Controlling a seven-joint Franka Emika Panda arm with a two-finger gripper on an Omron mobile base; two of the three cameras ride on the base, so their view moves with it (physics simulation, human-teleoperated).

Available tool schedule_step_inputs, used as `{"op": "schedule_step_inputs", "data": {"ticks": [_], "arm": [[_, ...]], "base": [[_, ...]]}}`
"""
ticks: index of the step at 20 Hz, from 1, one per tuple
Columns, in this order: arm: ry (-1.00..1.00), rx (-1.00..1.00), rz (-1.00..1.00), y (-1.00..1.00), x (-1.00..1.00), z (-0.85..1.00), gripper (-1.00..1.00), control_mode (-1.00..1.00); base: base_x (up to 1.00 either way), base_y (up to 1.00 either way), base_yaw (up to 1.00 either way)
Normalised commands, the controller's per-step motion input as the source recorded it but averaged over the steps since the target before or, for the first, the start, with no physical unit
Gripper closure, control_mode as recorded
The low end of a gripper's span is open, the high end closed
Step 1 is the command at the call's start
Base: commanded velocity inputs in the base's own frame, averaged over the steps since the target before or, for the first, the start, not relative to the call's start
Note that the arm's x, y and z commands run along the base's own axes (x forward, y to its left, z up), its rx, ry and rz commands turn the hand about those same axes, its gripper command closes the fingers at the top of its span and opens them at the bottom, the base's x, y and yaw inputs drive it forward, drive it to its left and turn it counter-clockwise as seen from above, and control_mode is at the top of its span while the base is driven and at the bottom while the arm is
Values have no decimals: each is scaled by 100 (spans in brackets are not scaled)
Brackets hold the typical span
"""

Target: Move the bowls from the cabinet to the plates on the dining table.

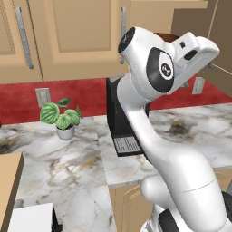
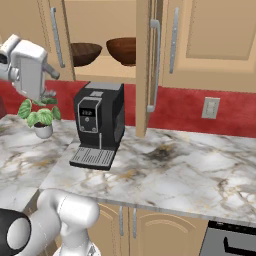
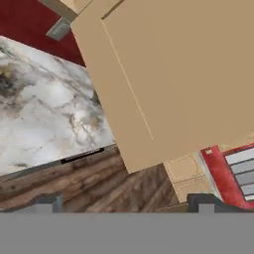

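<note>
The cabinet (image 2: pixel 107 67) stands open above the counter, with two bowls side by side on its shelf. The dark brown bowl (image 2: pixel 85 52) is on the left and the reddish brown bowl (image 2: pixel 122 50) on the right. My gripper (image 2: pixel 50 83) hangs left of the open cabinet, just below shelf height and well apart from both bowls. In the hand view my gripper (image 3: pixel 126 203) is open, its two tips wide apart with nothing between them, facing a flat tan door panel (image 3: pixel 173 74). The plates and the dining table are out of view.
A black coffee machine (image 2: pixel 97 122) stands on the marble counter (image 2: pixel 190 165) right under the bowls. A potted plant (image 2: pixel 40 117) sits to its left, below my hand. One open door (image 2: pixel 145 65) juts out edge-on right of the bowls. My arm (image 1: pixel 154 136) blocks the cabinet in the left base view.
</note>
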Motion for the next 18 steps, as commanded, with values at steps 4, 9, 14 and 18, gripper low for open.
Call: {"op": "schedule_step_inputs", "data": {"ticks": [4, 9, 14, 18], "arm": [[-34, 27, 3, 72, 0, 0, -100, -100], [-35, 24, 7, 44, -6, 0, -100, -100], [-32, 14, 12, 11, -19, -1, -100, -100], [-16, 11, 17, -5, -73, 0, -100, -100]], "base": [[0, 0, 0], [0, 0, 0], [0, 0, 0], [0, 0, 0]]}}
